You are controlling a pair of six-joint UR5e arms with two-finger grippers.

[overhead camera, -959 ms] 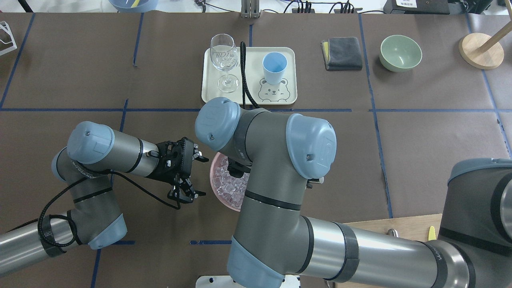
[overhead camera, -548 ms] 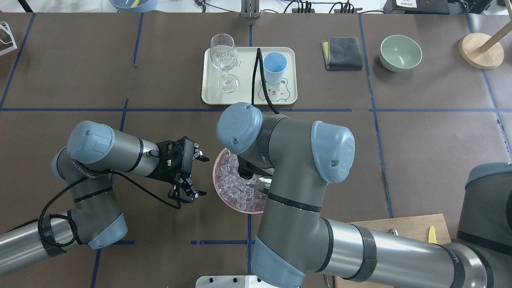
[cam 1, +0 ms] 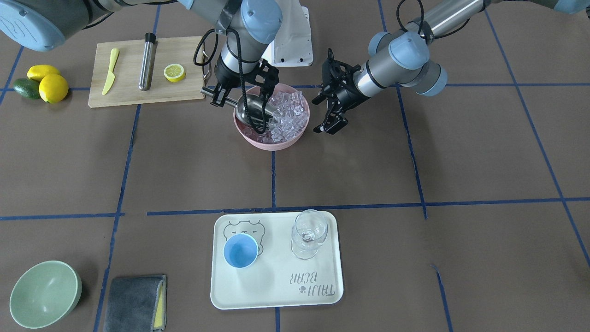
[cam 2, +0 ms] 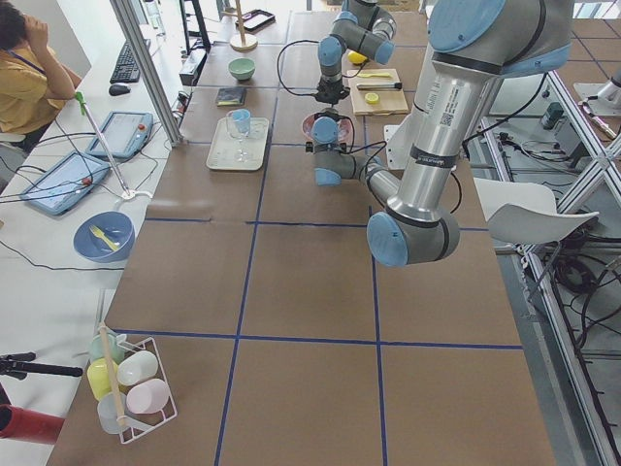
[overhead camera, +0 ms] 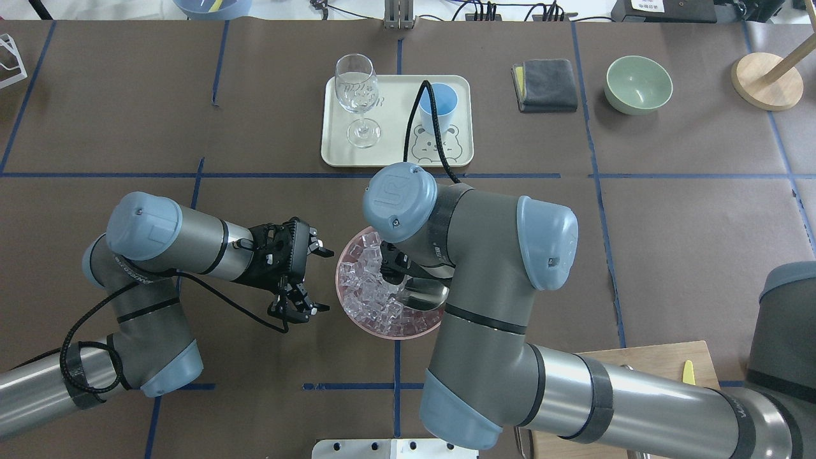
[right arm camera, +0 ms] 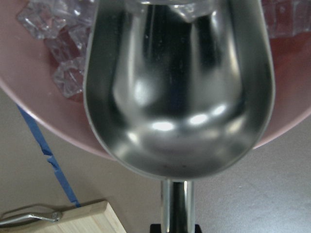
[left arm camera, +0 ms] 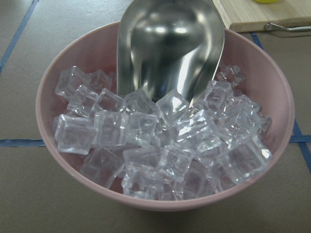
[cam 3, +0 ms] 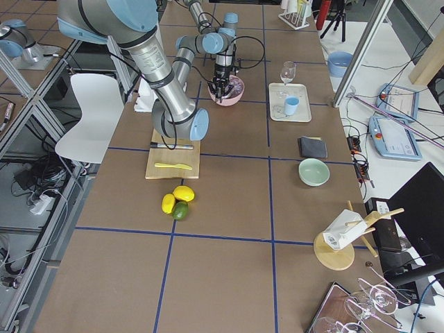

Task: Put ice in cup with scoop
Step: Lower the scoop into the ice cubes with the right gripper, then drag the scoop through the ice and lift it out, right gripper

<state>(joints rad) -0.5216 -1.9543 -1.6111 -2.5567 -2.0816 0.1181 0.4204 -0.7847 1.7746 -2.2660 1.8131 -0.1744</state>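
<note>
Gripping the thin handle of the scoop (cam 1: 251,110), my right gripper (cam 1: 229,94) has its fingers closed tight on the metal, just above the pink bowl (left arm camera: 48,97). The scoop's rounded blade tilts down into the bowl, with its front lip pushed against the heap of ice (left arm camera: 160,145). From my right wrist the trough shows mostly bare steel, with cubes only at the lip. The ice fills the bowl in a loose pile, banked higher on the side away from the blade. My left gripper (overhead camera: 319,280) hangs beside the bowl, near its rim but not touching it, its fingers spread wide around nothing. The cup (cam 1: 240,250) stands upright on a cream tray (cam 1: 276,286), well apart from the bowl on the far side of the table from my base. A clear stemmed glass (cam 1: 309,233) stands next to it on the same tray.
</note>
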